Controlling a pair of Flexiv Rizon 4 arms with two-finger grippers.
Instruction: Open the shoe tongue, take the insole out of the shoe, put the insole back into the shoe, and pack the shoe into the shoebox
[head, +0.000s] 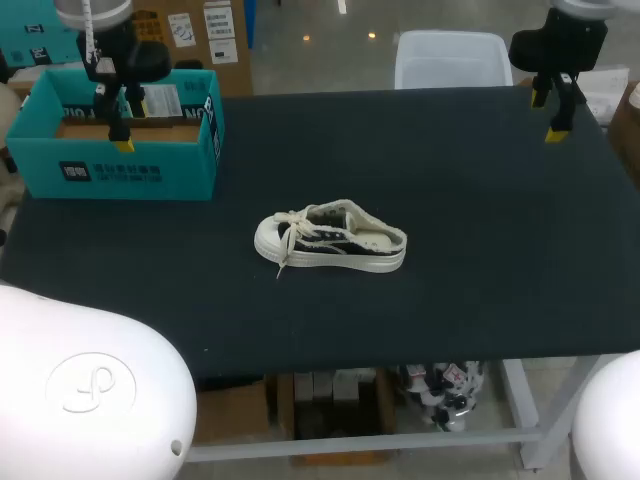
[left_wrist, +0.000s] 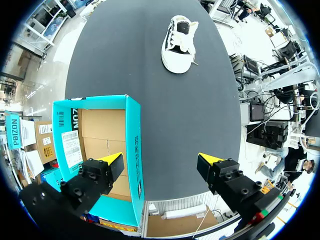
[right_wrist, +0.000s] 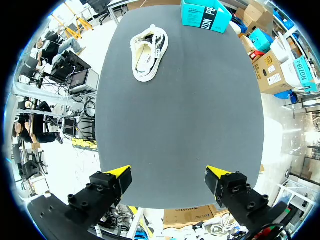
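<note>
A black and white sneaker (head: 330, 240) with cream laces lies on its sole near the middle of the dark table, toe to the left; its pale insole shows inside the heel. It appears far ahead of both grippers (left_wrist: 180, 44) (right_wrist: 146, 51). The teal shoebox (head: 120, 135) stands open at the back left, cardboard brown inside (left_wrist: 100, 145). My left gripper (head: 113, 112) hangs open above the box, one finger over it (left_wrist: 161, 167). My right gripper (head: 553, 110) hangs open over the table's back right corner (right_wrist: 168, 179), holding nothing.
The shoebox (right_wrist: 205, 14) sits beyond the sneaker as seen from the right wrist. Bare dark tabletop (head: 480, 200) spreads around the shoe on all sides. A white bin (head: 450, 58) stands just behind the table's far edge.
</note>
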